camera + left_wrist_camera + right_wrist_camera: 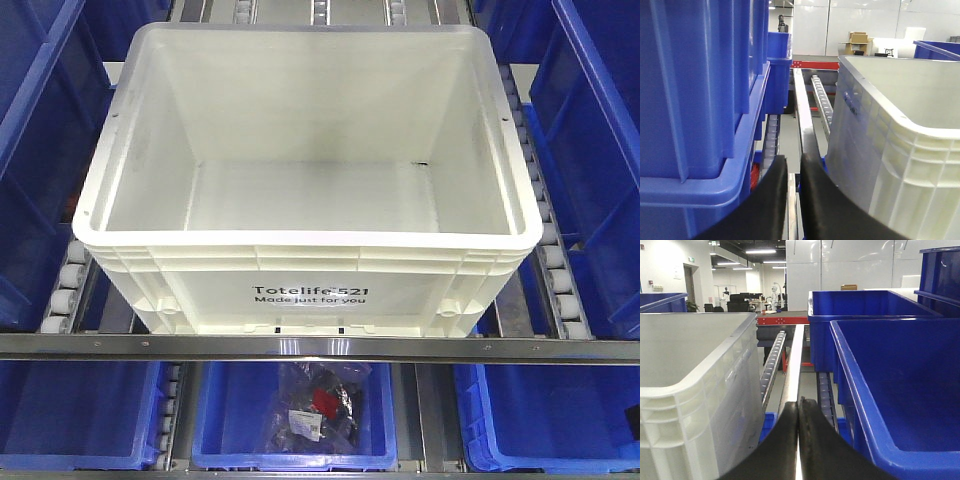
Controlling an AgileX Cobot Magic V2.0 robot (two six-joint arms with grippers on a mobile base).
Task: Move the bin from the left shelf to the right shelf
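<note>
The large white bin, empty and printed "Totelife 521", sits on the roller shelf in the middle of the front view. Only a part of my right gripper shows in that view, at the lower right edge. In the left wrist view my left gripper sits low in the gap between a blue bin and the white bin's left wall. Its black fingers stand slightly apart with nothing between them. In the right wrist view my right gripper is shut and empty. It lies between the white bin's right wall and a blue bin.
Blue bins flank the white one at left and right. Roller tracks run beside it and a metal rail crosses in front. On the lower level, a blue bin holds bagged items.
</note>
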